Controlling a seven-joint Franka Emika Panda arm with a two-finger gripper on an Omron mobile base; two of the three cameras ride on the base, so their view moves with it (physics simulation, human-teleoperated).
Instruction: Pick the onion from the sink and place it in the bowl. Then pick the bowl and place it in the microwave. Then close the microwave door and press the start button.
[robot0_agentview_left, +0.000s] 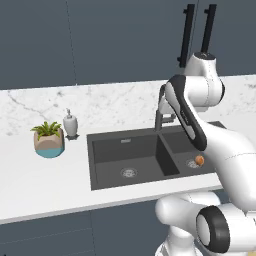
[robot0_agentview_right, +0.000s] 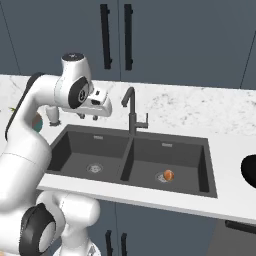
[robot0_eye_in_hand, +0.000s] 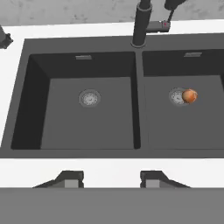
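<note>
From the left base view, we see the onion (robot0_agentview_left: 199, 160) on the right basin's drain in the sink (robot0_agentview_left: 107, 150). In the right, the bowl (robot0_agentview_right: 249, 171) waits on the surface. In the hand view, our fingers (robot0_eye_in_hand: 113, 179) hang apart, empty.

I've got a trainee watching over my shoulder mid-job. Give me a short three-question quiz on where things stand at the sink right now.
1. True or false: the onion already rests in the bowl.
2. Multiple choice: the onion lies in which basin of the sink, seen from the robot? A) left basin B) right basin C) on the counter
3. Short answer: what is the gripper holding?

Key:
1. False. It lies in the sink, beside a drain.
2. B.
3. Nothing. Its jaws stand apart above the sink's front edge, and the onion is untouched.
</note>
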